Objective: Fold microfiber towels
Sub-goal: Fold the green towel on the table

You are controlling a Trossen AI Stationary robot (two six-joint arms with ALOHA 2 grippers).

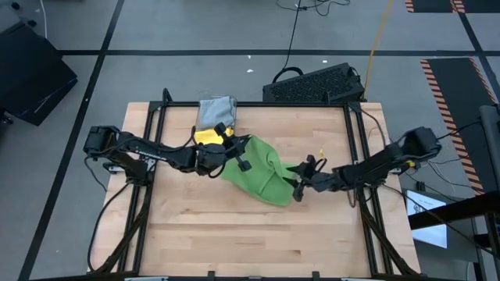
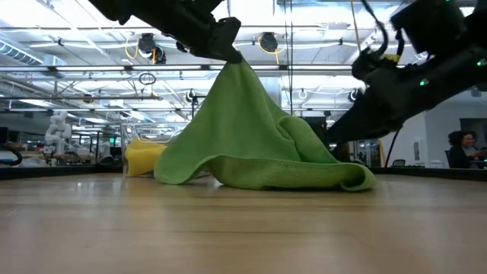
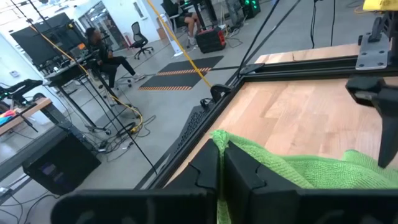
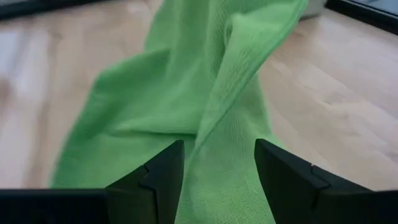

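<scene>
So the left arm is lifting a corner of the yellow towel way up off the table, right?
Not quite. The left gripper is lifting a corner of the bright green towel, as the low view shows. The yellow towel lies on the table behind it.

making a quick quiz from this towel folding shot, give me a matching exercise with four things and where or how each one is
Things:
1. bright green towel
2. yellow towel
3. grey towel
4. right gripper

States:
A. folded at the table's far edge
B. open, fingers on either side of green cloth
C. one corner lifted into a peak, the rest draped on the table
D. lying between the grey cloth and the green one

Pairs: 1-C, 2-D, 3-A, 4-B. The left gripper is shut on the bright green towel's raised corner.
</scene>
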